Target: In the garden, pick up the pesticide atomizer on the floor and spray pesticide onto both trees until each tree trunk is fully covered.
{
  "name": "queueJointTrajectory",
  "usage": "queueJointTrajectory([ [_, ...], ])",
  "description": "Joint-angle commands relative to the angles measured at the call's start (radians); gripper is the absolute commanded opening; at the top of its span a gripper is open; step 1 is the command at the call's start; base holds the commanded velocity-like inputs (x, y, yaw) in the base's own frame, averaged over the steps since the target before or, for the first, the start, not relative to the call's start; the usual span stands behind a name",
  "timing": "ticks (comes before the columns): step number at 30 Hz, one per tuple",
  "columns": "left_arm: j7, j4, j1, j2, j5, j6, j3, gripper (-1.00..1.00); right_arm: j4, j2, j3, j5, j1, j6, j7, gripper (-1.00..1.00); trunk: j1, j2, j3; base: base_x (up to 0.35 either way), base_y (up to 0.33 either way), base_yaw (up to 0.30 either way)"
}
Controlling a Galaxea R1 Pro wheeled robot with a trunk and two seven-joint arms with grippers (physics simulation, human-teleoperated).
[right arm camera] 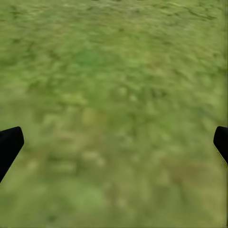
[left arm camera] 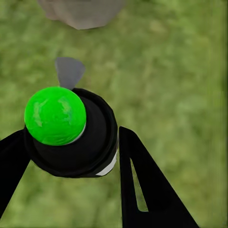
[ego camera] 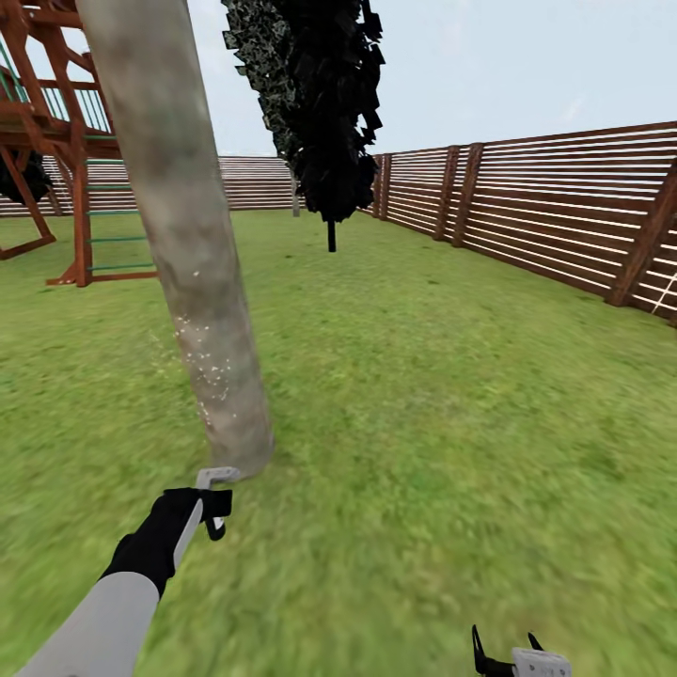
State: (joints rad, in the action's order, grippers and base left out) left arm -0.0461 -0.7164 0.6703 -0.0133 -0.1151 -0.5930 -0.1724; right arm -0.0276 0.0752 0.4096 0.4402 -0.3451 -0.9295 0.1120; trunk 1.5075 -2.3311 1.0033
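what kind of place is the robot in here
Most likely a fenced back garden. A green grass lawn covers the ground, a brown horizontal-slat wooden fence closes it in, and a reddish wooden play frame stands beyond the thick pale grey-beige tree trunk.

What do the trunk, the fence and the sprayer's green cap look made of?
Tree trunk: smooth mottled grey-beige bark, matte, with white specks low down. Fence: brown wood, horizontal slats on thicker posts. Atomizer: probably plastic, black body; its green cap is glossy with faint highlights.
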Motion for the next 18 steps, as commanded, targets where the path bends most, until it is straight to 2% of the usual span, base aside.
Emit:
queueJointTrajectory([
  [1, 0.000, 0.000, 0.000, -0.005, 0.001, 0.000, -0.001, -1.00, 0.000, 0.000, 0.001, 0.000, 0.000, 0.000, -0.001, 1.00, 0.000, 0.000, 0.000, 0.206, -0.149, 0.000],
  [5, 0.016, 0.026, -0.003, -0.017, 0.000, 0.000, -0.010, -1.00, 0.000, 0.000, 0.001, 0.000, 0.000, 0.000, -0.001, 1.00, 0.000, 0.000, 0.000, 0.196, -0.193, 0.000],
  [7, 0.121, 0.039, -0.003, -0.014, 0.004, 0.000, -0.008, -1.00, 0.000, -0.001, 0.001, 0.000, 0.000, 0.000, 0.000, 1.00, 0.000, 0.000, 0.000, 0.117, -0.252, 0.109],
  [10, 0.163, 0.044, -0.003, -0.005, 0.013, -0.003, -0.008, -1.00, 0.000, 0.000, 0.000, 0.000, 0.000, 0.000, 0.000, 1.00, 0.000, 0.000, 0.000, 0.100, -0.257, 0.231],
  [13, 0.161, 0.046, -0.003, -0.014, 0.017, -0.005, -0.016, -1.00, 0.000, -0.001, 0.000, 0.000, 0.000, 0.000, 0.000, 1.00, 0.000, 0.000, 0.000, 0.110, -0.173, 0.268],
  [18, 0.066, 0.046, -0.003, -0.020, 0.017, -0.006, -0.018, -1.00, 0.001, 0.000, 0.000, 0.000, 0.000, 0.000, 0.000, 1.00, 0.000, 0.000, 0.000, 0.155, -0.114, 0.266],
])
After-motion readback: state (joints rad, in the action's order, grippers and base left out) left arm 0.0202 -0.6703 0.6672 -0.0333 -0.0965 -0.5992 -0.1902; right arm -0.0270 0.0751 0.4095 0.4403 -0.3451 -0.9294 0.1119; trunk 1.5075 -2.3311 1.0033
